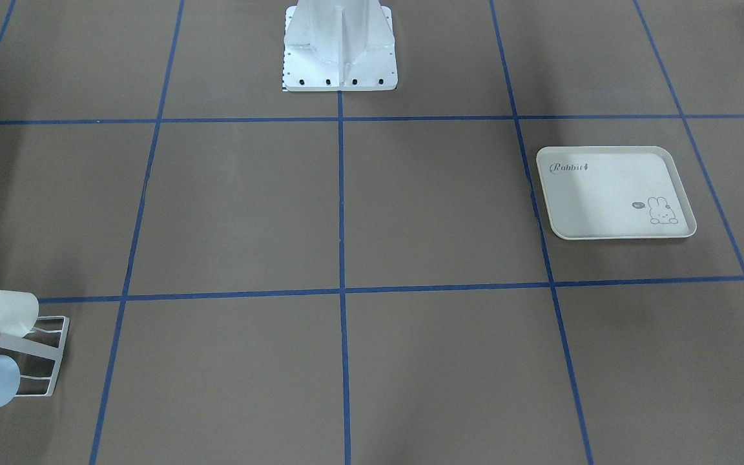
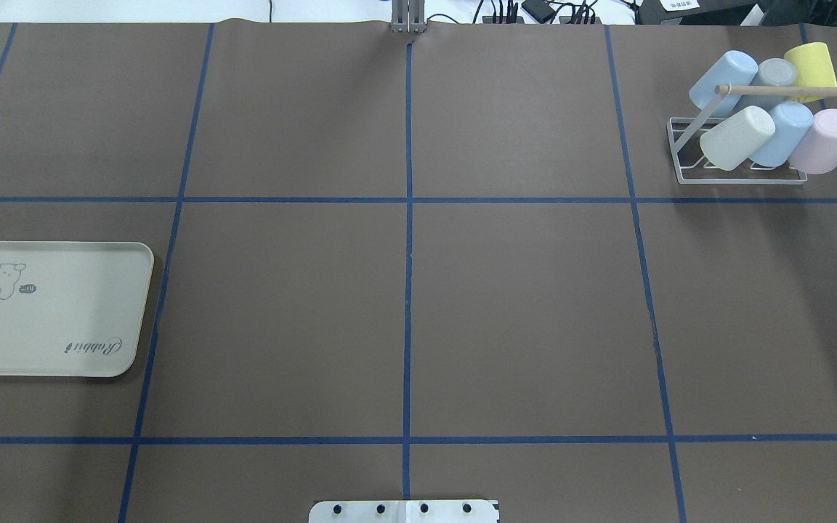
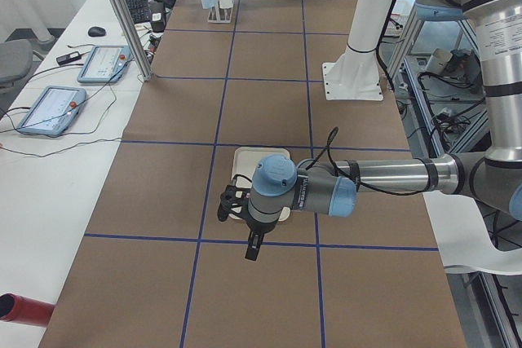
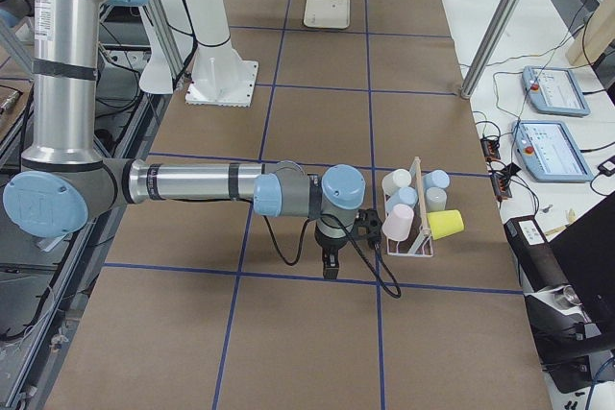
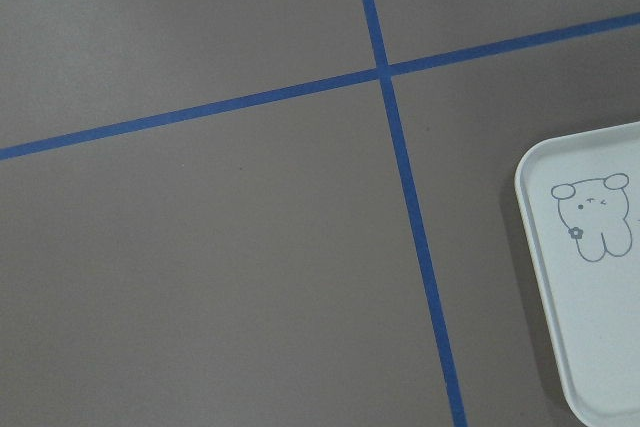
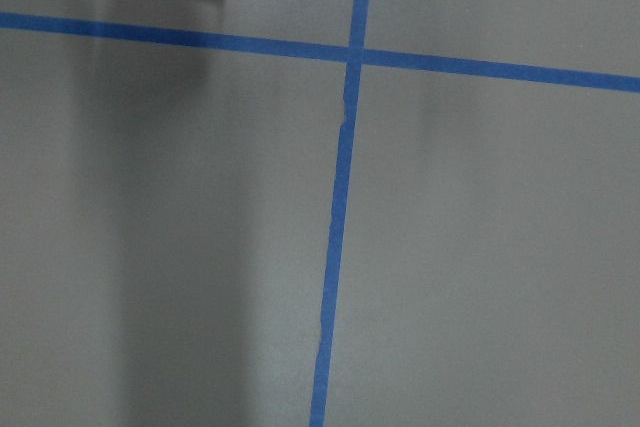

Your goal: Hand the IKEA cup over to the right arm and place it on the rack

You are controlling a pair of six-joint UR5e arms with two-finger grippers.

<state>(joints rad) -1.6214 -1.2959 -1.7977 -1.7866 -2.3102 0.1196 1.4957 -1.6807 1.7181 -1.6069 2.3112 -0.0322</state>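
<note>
The white wire rack (image 2: 742,176) with its wooden dowel stands at the far right of the table and carries several IKEA cups, among them a cream one (image 2: 737,138), a pink one (image 2: 822,141) and a yellow one (image 2: 811,69). The rack (image 4: 415,208) also shows in the exterior right view, where my right gripper (image 4: 329,266) points down at the table just beside it. In the exterior left view my left gripper (image 3: 253,248) hangs over the near edge of the rabbit tray (image 3: 261,156). I cannot tell whether either gripper is open or shut. Neither wrist view shows fingers.
The cream rabbit-printed tray (image 2: 62,319) lies at the left side. The robot's white pedestal (image 1: 340,51) stands at the table's middle edge. Blue tape lines divide the brown table. Tablets and cables sit on a side bench (image 3: 49,107).
</note>
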